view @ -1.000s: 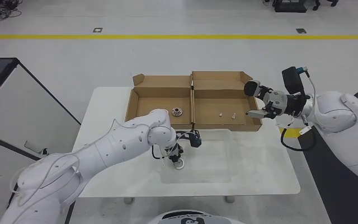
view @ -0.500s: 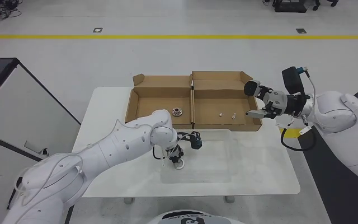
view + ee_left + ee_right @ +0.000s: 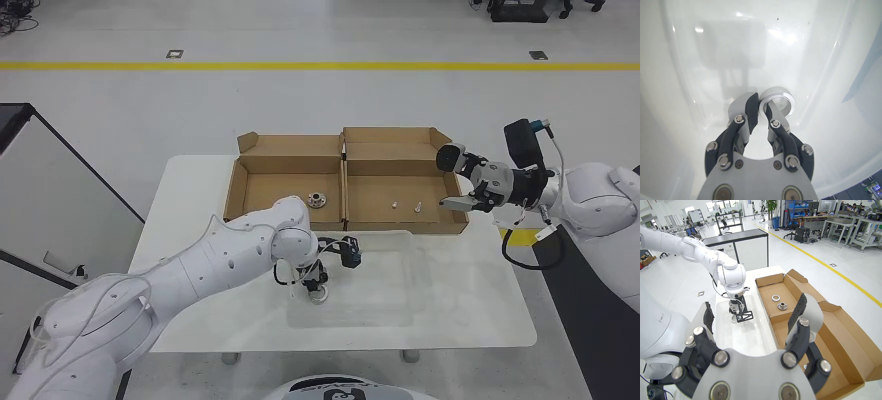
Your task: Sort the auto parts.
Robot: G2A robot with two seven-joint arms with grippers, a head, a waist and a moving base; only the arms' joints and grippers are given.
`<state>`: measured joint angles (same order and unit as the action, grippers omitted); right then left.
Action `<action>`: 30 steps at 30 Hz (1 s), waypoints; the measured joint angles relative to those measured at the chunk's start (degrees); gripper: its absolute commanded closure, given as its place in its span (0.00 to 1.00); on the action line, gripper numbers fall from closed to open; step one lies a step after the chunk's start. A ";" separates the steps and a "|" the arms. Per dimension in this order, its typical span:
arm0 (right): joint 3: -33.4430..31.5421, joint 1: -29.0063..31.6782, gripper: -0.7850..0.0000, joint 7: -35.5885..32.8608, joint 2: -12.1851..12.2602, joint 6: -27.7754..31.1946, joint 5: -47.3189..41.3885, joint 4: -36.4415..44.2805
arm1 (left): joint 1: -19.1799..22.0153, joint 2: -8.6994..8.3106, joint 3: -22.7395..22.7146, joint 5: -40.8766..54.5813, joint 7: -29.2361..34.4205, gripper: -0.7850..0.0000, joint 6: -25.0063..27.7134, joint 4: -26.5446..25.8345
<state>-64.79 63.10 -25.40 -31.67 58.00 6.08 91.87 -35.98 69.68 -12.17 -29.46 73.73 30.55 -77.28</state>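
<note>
Left wrist view puts us right over the left tool [image 3: 761, 103], whose two fingers pinch the wall of a metal ring [image 3: 780, 90], one pad outside the ring and the other finger inside its bore. Ring and tool sit low inside a clear tray [image 3: 829, 72]; we cannot tell whether the ring touches the tray floor. From the top view we see the tray lying on the white table [image 3: 480, 300] just below the centre of the frame, with the left tool near its left end. Just beyond the tray, at the centre of the frame, stands an open cardboard box [image 3: 343, 190] split into two compartments. In the left compartment we make out a flanged hub [image 3: 317, 198], and the right wrist view shows us a second ring [image 3: 775, 297] lying just beside that hub. In the right compartment lie two small parts [image 3: 418, 208], near each other. At the right of the frame the right tool [image 3: 453, 180] hangs over the right end of the box, and its own wrist view shows its fingers spread wide.
</note>
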 measured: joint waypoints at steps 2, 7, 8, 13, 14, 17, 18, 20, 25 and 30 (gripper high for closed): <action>0.00 0.00 0.00 0.00 0.00 0.00 0.00 0.00 | 0.15 0.02 -0.17 -0.33 0.01 1.00 0.00 -0.31; 0.00 0.00 0.00 0.00 0.00 0.00 0.00 0.00 | 1.59 -0.35 -2.07 0.23 -0.10 1.00 0.07 -2.20; 0.00 0.00 0.00 0.00 0.00 0.00 0.00 0.00 | 1.92 -0.47 -2.57 0.59 -0.09 1.00 0.07 -2.74; 0.00 0.00 0.00 0.00 0.00 0.00 0.00 0.00 | 4.17 -1.64 -6.38 3.32 0.70 1.00 -0.69 -6.80; 0.00 0.00 0.00 0.00 0.00 0.00 0.00 0.00 | 4.54 -1.92 -7.16 3.90 0.92 1.00 -0.90 -7.66; 0.00 0.00 0.00 0.00 0.00 0.00 0.00 0.00 | 5.59 -2.97 -10.11 5.88 1.54 1.00 -1.54 -10.59; 0.00 0.00 0.00 0.00 0.00 0.00 0.00 0.00 | 5.83 -3.30 -11.09 6.47 1.70 1.00 -1.70 -11.49; 0.00 0.00 0.00 0.00 0.00 0.00 0.00 0.00 | 6.24 -4.11 -13.45 7.64 2.05 1.00 -2.05 -13.50; 0.00 0.00 0.00 0.00 0.00 0.00 0.00 0.00 | 6.44 -6.06 -19.18 10.22 2.25 1.00 -2.27 -17.20; 0.00 0.00 0.00 0.00 0.00 0.00 0.00 0.00 | 5.83 -8.11 -24.18 11.85 1.62 1.00 -1.60 -19.36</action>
<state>-64.79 63.10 -25.40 -31.67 58.00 6.08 91.87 -30.15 61.57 -36.35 -17.62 75.34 28.95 -96.65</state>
